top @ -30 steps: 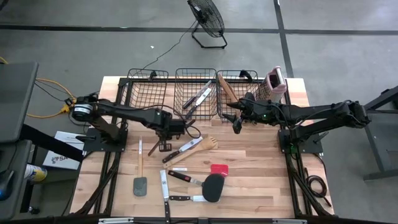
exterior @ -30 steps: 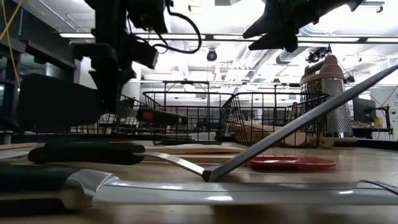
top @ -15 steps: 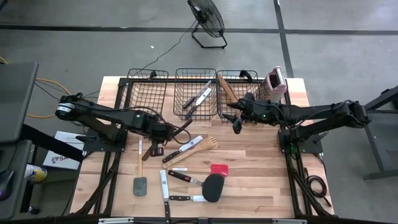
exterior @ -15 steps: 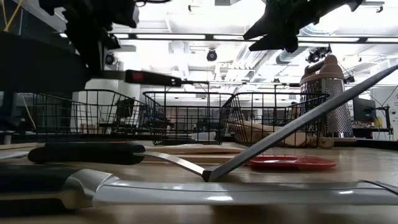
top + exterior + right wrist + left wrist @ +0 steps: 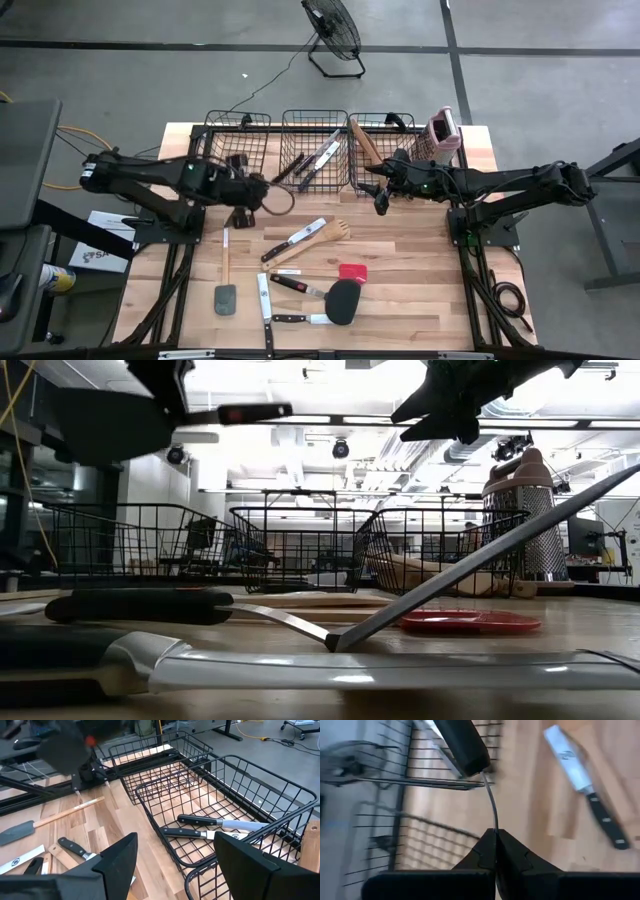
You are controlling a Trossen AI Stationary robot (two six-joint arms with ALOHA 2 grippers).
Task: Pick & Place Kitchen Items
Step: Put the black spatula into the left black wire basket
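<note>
Movement is confined to the left arm: a second ago its gripper sat low over the wooden table (image 5: pixel 420 260), in front of the middle basket (image 5: pixel 313 148); it has since drawn back and risen, and the left gripper (image 5: pixel 262 187) now hangs by the front edge of the left basket (image 5: pixel 236 150). Its jaws are fully closed on the thin metal shank of a black-headed spatula (image 5: pixel 284 172), whose dark handle points toward the middle basket (the low view shows this utensil carried high above the basket rims, where earlier it was level with them). The left wrist view confirms the pinch: both fingers (image 5: pixel 485 851) meet on the shank, with the black handle beyond them over the basket wire. The right gripper (image 5: pixel 380 203) is unchanged across all frames, hovering in front of the right basket (image 5: pixel 383 140) with its jaws partly open and nothing between them. Two knives (image 5: pixel 215 824) lie in the middle basket, and a wooden utensil (image 5: pixel 362 143) rests in the right one. The remaining items on the table have not shifted: a steel knife (image 5: pixel 295 238), a wooden spatula (image 5: pixel 318 237), a grey spatula (image 5: pixel 225 290), a red spatula head (image 5: pixel 352 271) and a black spatula head (image 5: pixel 343 300). The box grater (image 5: pixel 441 132) stands upright beside the right basket.
</note>
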